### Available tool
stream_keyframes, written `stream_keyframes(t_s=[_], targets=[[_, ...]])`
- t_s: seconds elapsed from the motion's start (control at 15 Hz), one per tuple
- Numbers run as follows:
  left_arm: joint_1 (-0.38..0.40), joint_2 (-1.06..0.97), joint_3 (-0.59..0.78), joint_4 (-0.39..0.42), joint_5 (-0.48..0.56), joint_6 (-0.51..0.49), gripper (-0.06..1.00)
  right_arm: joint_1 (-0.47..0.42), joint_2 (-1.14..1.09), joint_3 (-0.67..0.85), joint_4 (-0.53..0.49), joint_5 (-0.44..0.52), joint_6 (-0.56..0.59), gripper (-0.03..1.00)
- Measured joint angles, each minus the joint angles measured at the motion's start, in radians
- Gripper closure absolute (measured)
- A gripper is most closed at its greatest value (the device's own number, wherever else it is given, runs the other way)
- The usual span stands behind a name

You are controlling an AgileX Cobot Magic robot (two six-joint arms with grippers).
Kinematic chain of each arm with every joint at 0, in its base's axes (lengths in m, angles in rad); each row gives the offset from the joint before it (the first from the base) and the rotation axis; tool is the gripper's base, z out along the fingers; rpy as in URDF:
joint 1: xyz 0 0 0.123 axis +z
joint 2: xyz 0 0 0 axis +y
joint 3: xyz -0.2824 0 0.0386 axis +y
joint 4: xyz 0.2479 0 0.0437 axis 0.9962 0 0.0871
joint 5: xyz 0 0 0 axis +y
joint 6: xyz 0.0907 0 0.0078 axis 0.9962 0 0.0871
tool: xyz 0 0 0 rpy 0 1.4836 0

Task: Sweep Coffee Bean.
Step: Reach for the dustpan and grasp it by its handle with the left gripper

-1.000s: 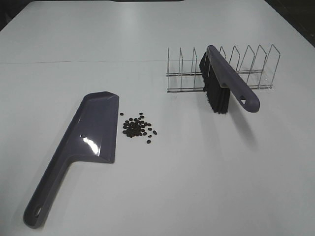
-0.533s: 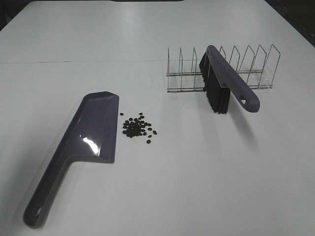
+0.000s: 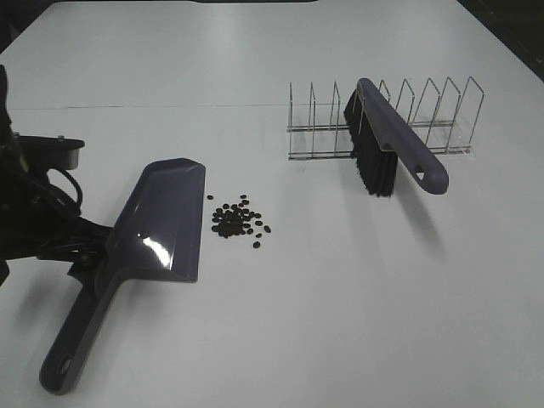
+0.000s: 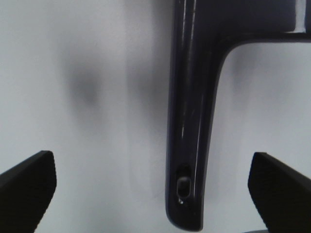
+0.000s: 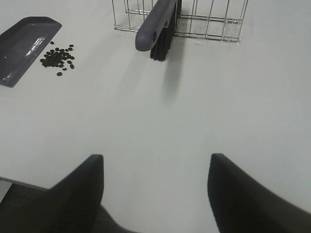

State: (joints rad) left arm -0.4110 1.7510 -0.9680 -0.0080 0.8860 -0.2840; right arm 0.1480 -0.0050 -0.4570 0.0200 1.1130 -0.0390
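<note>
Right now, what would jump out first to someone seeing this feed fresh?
A small pile of dark coffee beans sits on the white table, just right of the purple-grey dustpan lying flat. The left gripper hangs open astride the dustpan's handle, not gripping it. On the far right, the matching brush rests propped in a wire rack.

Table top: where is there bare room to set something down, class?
Free: the wide near stretch right of the coffee beans, in front of the brush; also the far strip behind the wire rack. Crowded: between dustpan and beans, and at the dustpan handle, under the open left end effector.
</note>
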Motion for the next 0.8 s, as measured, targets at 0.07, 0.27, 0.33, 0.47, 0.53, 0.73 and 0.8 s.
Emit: stream_keyframes(t_s=[0.07,0.27,0.33,0.47,0.53,0.73,0.8], targets=[[-0.004,0.02,-0.009,0.0,-0.002,-0.002,-0.05,0.0,0.0,0.0,0.0,0.0,0.0,0.39],[-0.018,0.122,-0.037,-0.001,-0.076,-0.013,-0.05,0.0,0.0,0.0,0.0,0.0,0.0,0.39],[-0.018,0.142,-0.037,-0.002,-0.089,-0.014,-0.04,0.0,0.0,0.0,0.0,0.0,0.0,0.39],[-0.018,0.169,-0.037,-0.002,-0.114,-0.016,-0.01,0.0,0.0,0.0,0.0,0.0,0.0,0.39],[-0.018,0.179,-0.037,-0.002,-0.13,-0.016,0.01,0.0,0.0,0.0,0.0,0.0,0.0,0.39],[-0.018,0.211,-0.037,-0.007,-0.156,-0.018,0.07,0.0,0.0,0.0,0.0,0.0,0.0,0.39],[-0.018,0.212,-0.037,-0.008,-0.167,-0.018,0.08,0.0,0.0,0.0,0.0,0.0,0.0,0.39]])
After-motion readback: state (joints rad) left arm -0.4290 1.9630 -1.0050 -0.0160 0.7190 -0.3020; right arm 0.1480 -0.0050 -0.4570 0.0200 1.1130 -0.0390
